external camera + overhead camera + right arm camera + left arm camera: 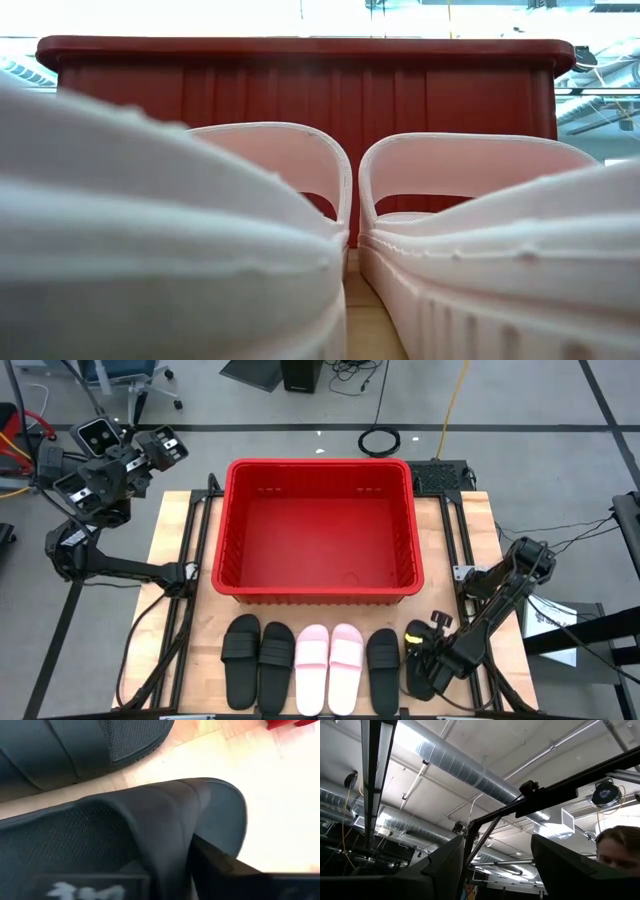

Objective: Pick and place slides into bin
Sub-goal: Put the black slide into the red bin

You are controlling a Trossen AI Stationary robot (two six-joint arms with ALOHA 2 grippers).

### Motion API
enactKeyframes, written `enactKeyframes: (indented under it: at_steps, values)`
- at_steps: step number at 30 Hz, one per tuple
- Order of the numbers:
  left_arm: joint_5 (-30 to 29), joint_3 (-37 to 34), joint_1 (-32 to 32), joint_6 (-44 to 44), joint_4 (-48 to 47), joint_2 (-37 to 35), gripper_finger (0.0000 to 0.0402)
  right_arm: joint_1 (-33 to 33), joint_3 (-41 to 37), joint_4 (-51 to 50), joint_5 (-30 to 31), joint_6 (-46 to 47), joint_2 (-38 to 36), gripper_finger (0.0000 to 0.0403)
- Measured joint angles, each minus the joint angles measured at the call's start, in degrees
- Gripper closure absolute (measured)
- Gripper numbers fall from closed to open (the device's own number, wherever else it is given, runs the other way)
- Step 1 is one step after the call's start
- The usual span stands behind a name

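The red bin (318, 478) stands at the middle of the table and also shows in the low view (300, 60). Along the near edge lie two black slides (240, 660) (276, 665), two pale pink slides (312, 668) (347, 660) and two more black slides (382, 670), all sole down. The pink pair fills the low view (280, 170). My right gripper (422, 665) is low over the rightmost black slide (420, 682) and shut on it. My left gripper (160, 448) is open, off the table's far left corner, pointing up at the ceiling (495, 855). My right gripper has the rightmost black slide by its wide strap (165, 820), at the strap's edge. One finger (230, 870) reaches under the strap; the other is on the strap's outer side. The fingers slant down from the table's right. I cannot tell whether the sole is off the table.
The neighbouring black slide (75, 745) lies close beside the held one. Bare wood (260, 795) lies between the slides and the bin's near wall (318, 596). Cables and a sheet of paper (550, 618) lie off the table's right edge. A person's head (620, 847) shows in the left wrist view.
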Motion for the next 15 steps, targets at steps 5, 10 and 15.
enactKeyframes:
  at_steps: [5,10,15]
  values:
    - [-1.0,0.0,0.0,0.2,0.0,0.0,0.016,0.0,0.0,-0.9,-0.7,-0.4,-2.4,0.0395]
    - [-1.6,0.0,0.0,0.7,0.0,0.0,0.016,0.0,0.0,-2.9,-1.0,-2.2,-6.3,0.0391]
    - [-2.1,0.0,0.0,0.7,0.0,0.0,0.016,-0.5,0.0,-1.7,-4.2,-8.8,-12.5,0.0397]
